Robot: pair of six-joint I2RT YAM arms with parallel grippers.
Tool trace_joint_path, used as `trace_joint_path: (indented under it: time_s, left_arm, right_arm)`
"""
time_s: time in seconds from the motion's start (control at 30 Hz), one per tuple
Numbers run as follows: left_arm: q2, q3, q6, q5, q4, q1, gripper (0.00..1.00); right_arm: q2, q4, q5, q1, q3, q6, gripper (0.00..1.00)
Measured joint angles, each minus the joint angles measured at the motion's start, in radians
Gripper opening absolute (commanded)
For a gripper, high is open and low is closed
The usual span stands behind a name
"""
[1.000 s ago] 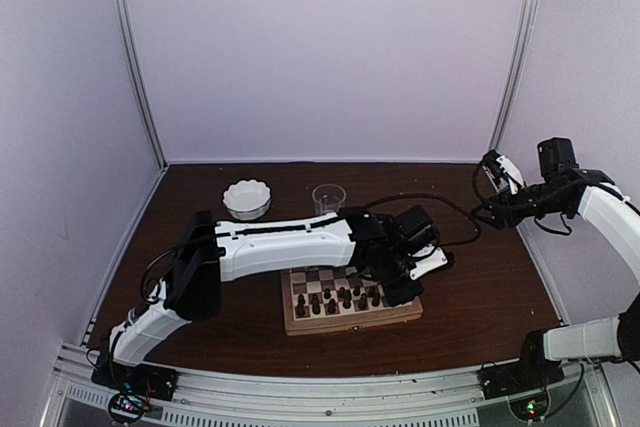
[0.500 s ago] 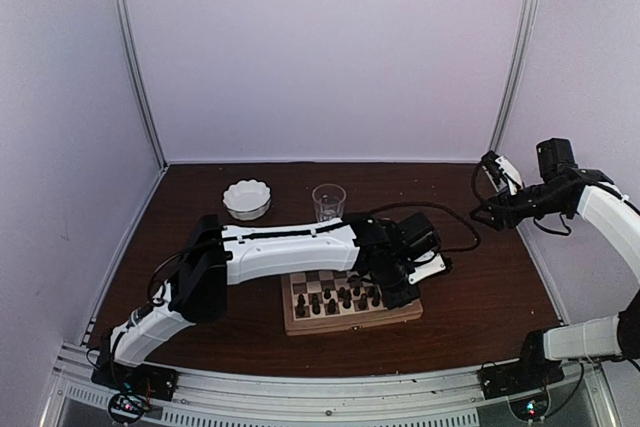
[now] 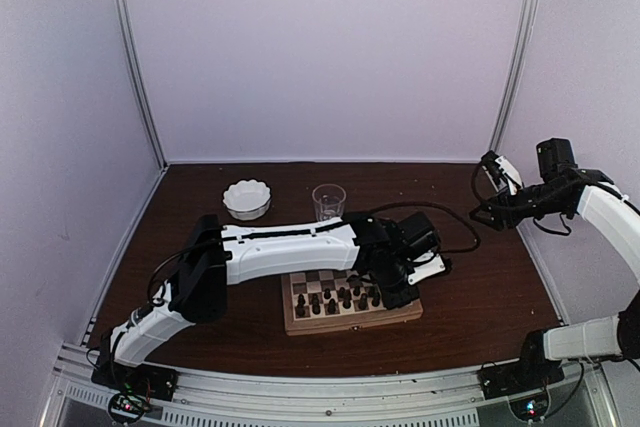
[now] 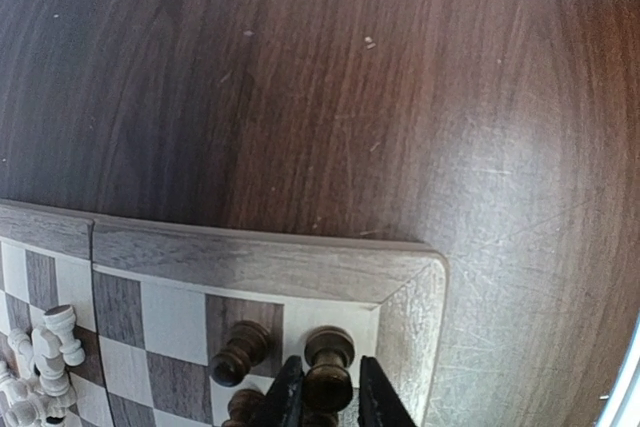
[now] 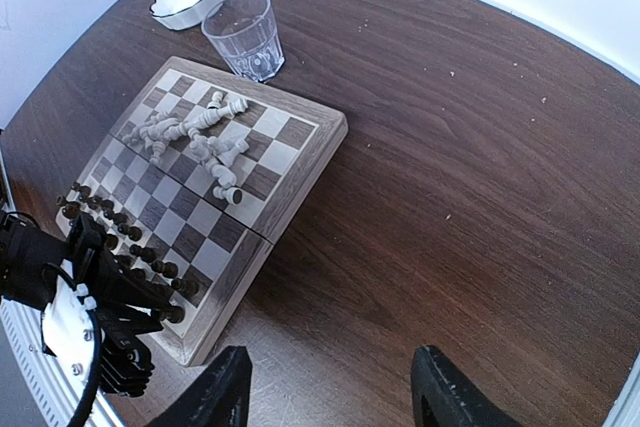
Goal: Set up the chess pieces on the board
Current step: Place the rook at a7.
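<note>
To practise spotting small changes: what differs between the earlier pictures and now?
The left arm edged slightly, its left gripper straddling a dark piece on a corner square of the board; no release is visible. The right arm, bowl and glass stayed put.

You have pale lilac walls on three sides, joined by two aluminium corner posts. Your one dark brown, wood-grain tabletop is evenly lit.
</note>
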Motion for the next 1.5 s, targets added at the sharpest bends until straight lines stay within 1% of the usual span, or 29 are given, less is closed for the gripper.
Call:
trace_joint_path:
  time_s: [0.23, 0.4, 1.17, 1.2, 1.37, 1.5]
  left_arm:
    - [0.000, 0.006, -0.001, 0.039, -0.005, 0.000, 0.22]
    - [0.000, 0.006, -0.008, 0.048, -0.005, 0.000, 0.25]
    - [0.000, 0.006, -0.002, -0.029, -0.003, 0.000, 0.24]
    - [0.000, 0.006, -0.001, -0.031, -0.003, 0.000, 0.24]
    - [0.000, 0.006, 0.000, -0.030, -0.003, 0.000, 0.34]
    - [-0.003, 0.006, -0.001, -0.014, -0.004, 0.000, 0.38]
  right_arm:
    - [0.000, -0.001, -0.003, 0.000, 0.000, 0.000, 0.58]
    - [0.000, -0.001, -0.008, 0.000, 0.000, 0.000, 0.58]
    - [-0.006, -0.002, -0.016, 0.000, -0.004, 0.000, 0.58]
    - [-0.006, -0.002, -0.016, 0.000, -0.005, 0.000, 0.58]
    - [-0.006, -0.005, -0.018, 0.000, -0.006, 0.000, 0.58]
    - [-0.012, -0.006, -0.019, 0.000, -0.006, 0.000, 0.58]
